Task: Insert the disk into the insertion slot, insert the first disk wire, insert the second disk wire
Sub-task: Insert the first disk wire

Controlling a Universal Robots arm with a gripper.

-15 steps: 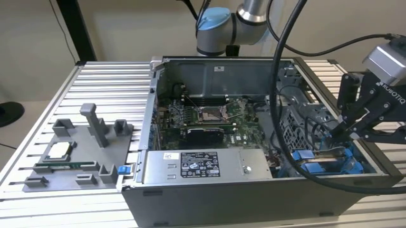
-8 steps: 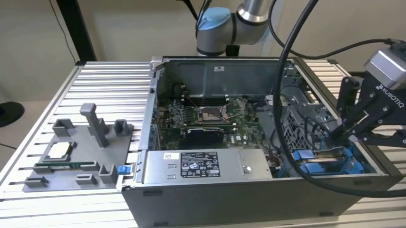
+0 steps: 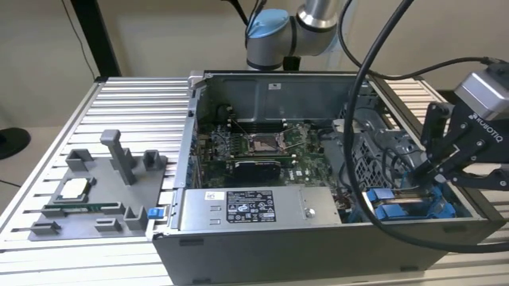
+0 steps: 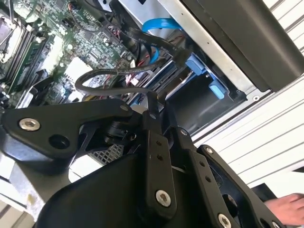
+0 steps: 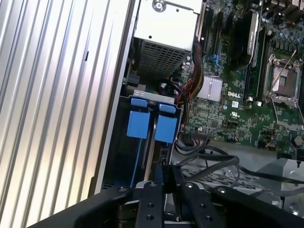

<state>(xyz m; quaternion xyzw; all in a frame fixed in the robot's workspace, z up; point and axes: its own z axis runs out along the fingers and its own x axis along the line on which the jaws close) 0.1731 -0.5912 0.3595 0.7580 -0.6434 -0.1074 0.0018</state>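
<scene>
My gripper (image 3: 427,176) reaches down into the open computer case at the exterior view's right, just above the insertion slot (image 3: 413,206) with its blue rails. In both wrist views the fingers (image 5: 167,175) are pressed together, and a looping black wire (image 4: 102,72) ends at the fingertips (image 4: 152,107). Two blue carrier tabs (image 5: 152,124) stand side by side in the slot (image 5: 137,164). The disk's silver body is hidden inside the bay. More black wires (image 5: 213,164) lie beside the fingers over the perforated cage.
The grey power-supply box (image 3: 238,208) and green motherboard (image 3: 263,149) take up the case's middle. A grey fixture tray (image 3: 87,202) with small parts sits on the ribbed table at the exterior view's left. A blue flat cable (image 4: 159,23) hangs near the bay. A hand (image 4: 285,208) rests on the table.
</scene>
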